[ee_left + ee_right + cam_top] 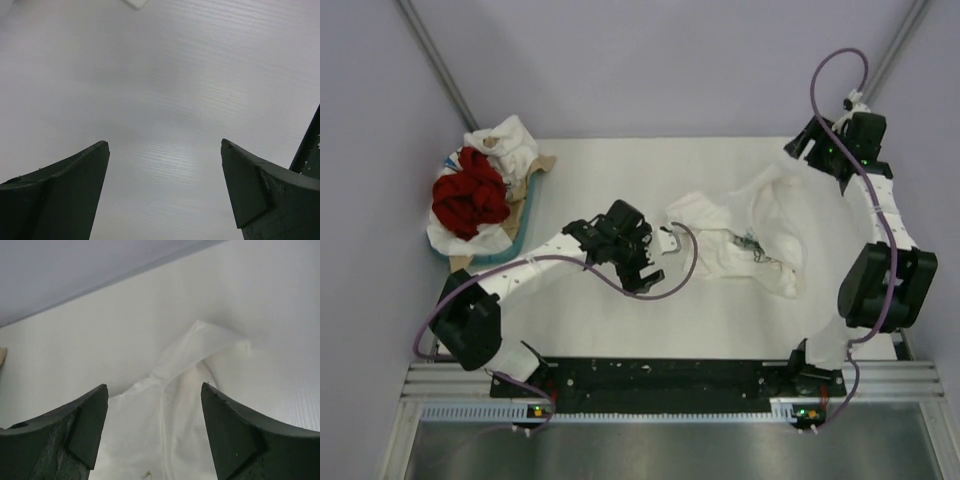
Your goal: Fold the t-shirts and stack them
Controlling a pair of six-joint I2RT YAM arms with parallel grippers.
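Note:
A white t-shirt (760, 225) with a small floral print (752, 245) lies crumpled on the table, right of centre. My left gripper (645, 268) is open and empty over bare table just left of this shirt. In the left wrist view (165, 144) it shows only table between its fingers. My right gripper (805, 145) is open above the shirt's far right edge. The right wrist view (154, 385) shows the shirt (175, 430) below and between its fingers, not gripped. Deep red shirts (470, 195) and white shirts (505, 140) are heaped at the far left.
The heap lies on a teal-rimmed tray (515, 240) with a brown shirt at the table's far left edge. The white table (620, 330) meets a lilac wall at the back. A black rail with the arm bases runs along the near edge.

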